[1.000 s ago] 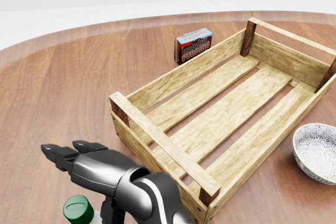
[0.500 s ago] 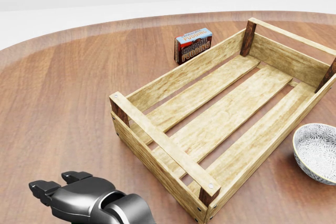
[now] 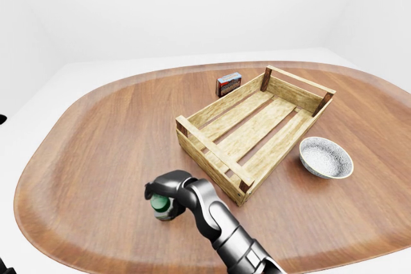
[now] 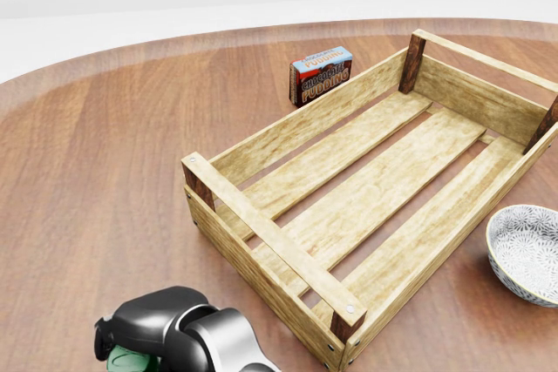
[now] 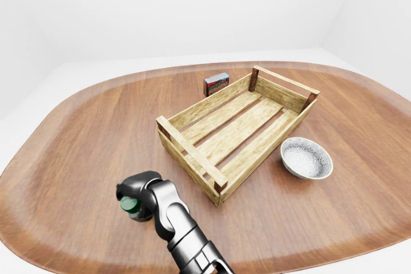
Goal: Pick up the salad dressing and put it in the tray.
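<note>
A big wooden counter (image 3: 96, 139) with round corners fills the views. On it sits a long wooden tray (image 3: 257, 123) made of pale slats, with darker posts at its corners. Nothing lies inside the tray.

One arm reaches up from the bottom of both eye views. Its dark, shiny hand (image 5: 138, 192) is down over the salad dressing bottle (image 5: 131, 207). The bottle stands on the counter, near the bottom left of the tray but not touching it. Only its green cap and a little of its top show, peeking out from under the hand. In the head view the hand sits at the bottom edge, with a bit of green cap showing below it. The hand is wrapped over the top of the bottle, but the fingers are hidden on the far side, so I cannot tell if they squeeze it or just rest around it. I also cannot tell for sure which arm this is. No other hand shows.

A small box of chocolate pudding (image 4: 321, 75) stands just past the long side of the tray, close to it, toward the top of the head view. A gray speckled bowl (image 3: 326, 158) sits on the counter to the right of the tray, near its lower right side.
</note>
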Motion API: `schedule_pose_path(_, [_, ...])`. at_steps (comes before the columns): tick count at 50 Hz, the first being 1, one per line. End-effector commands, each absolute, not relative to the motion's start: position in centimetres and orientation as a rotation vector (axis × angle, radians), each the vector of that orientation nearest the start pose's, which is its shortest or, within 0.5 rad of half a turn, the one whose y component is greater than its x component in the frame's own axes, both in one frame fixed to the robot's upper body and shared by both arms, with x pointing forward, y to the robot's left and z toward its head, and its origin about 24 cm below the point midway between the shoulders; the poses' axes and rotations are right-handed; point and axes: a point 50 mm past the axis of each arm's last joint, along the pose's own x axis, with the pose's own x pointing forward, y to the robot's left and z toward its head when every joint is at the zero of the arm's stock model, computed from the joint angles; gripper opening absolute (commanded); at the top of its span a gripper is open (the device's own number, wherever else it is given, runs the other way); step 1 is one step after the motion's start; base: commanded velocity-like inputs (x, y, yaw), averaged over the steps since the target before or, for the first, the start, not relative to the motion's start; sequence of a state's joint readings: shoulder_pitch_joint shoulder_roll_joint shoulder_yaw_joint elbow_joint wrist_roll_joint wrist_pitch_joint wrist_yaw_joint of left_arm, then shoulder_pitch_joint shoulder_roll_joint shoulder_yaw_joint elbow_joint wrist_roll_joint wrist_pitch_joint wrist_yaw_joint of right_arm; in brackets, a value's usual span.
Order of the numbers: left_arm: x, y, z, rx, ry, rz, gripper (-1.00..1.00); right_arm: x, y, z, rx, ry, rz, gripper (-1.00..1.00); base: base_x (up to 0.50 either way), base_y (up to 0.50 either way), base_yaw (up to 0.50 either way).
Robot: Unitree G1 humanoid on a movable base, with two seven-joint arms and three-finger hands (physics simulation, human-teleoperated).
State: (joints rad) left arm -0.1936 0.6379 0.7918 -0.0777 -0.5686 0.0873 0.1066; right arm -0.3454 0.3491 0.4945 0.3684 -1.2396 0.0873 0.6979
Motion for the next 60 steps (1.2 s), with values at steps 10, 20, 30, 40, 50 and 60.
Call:
schedule_pose_path(10, [20.0, 39.1, 22.6, -0.035, -0.59, 0.671, 1.0, 24.1, 7.0, 4.3, -1.163, 0.063, 1.143, -0.98, 0.0, 0.0, 0.0])
schedule_pose_path(20, [20.2, 39.1, 22.5, -0.035, -0.58, 0.67, 1.0, 24.9, 6.8, 5.2, -1.178, 0.043, 1.11, -0.98, 0.0, 0.0, 0.0])
schedule_pose_path(30, [20.4, 38.9, 22.3, -0.03, -0.573, 0.662, 1.0, 26.8, 6.3, 9.4, -1.199, -0.087, 0.973, -0.98, 0.0, 0.0, 0.0])
schedule_pose_path(40, [20.4, 38.8, 22.4, -0.028, -0.576, 0.66, 1.0, 28.8, 5.9, 16.2, -1.196, -0.288, 0.816, -0.98, 0.0, 0.0, 0.0])
schedule_pose_path(50, [20.4, 38.7, 22.4, -0.026, -0.579, 0.654, 1.0, 29.5, 6.1, 22.8, -1.165, -0.485, 0.719, -0.98, 0.0, 0.0, 0.0])
schedule_pose_path(60, [20.5, 38.7, 22.1, -0.027, -0.568, 0.653, 1.0, 29.7, 6.3, 28.2, -1.154, -0.632, 0.675, -0.98, 0.0, 0.0, 0.0])
